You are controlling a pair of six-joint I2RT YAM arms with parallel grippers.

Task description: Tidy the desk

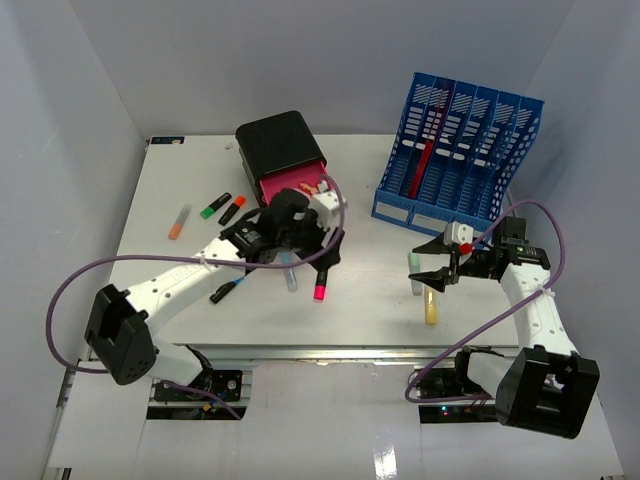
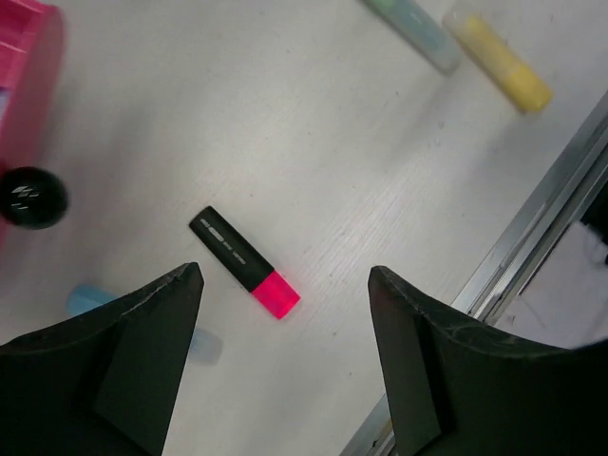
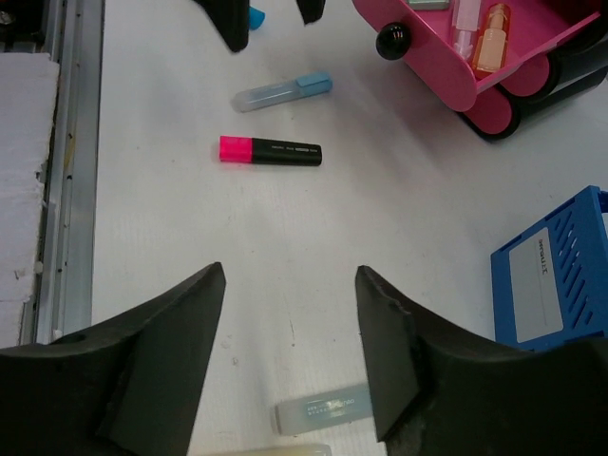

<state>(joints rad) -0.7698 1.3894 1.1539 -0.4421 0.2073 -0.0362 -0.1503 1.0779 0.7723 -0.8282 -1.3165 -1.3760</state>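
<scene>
The black drawer unit (image 1: 279, 139) stands toward the back of the white bench (image 1: 372, 268), a little left of the middle. Its pink drawer (image 1: 291, 187) is pulled out toward the front, with a few small items lying in it and a round black knob (image 3: 390, 41) on its face. The bench spreads under and all around the drawer unit, shut in by pale grey walls, with a metal rail (image 1: 330, 351) along its edge well in front of the unit. The left gripper (image 2: 285, 277) hangs just in front of the open drawer, its jaws spread wide with nothing between them. On the bench below it lies a black highlighter with a pink cap (image 2: 245, 263), flat and touched by neither finger, and a pale blue highlighter (image 3: 283, 90) lies just beside that one. To the left of the drawer unit lie an orange highlighter (image 1: 179, 222), a green-capped marker (image 1: 215, 206) and an orange-capped marker (image 1: 232, 210), near one another. Front-left of the unit lies a black marker with a blue tip (image 1: 226, 291). To the right of the unit stands the blue file rack (image 1: 459, 148). The right gripper (image 3: 289, 275) hovers front-right of the drawer unit, well apart from it, its jaws likewise wide and empty. Below it lies a pale green highlighter (image 3: 323, 410), with a yellow highlighter (image 1: 431, 309) just beside it, farther from the unit.
</scene>
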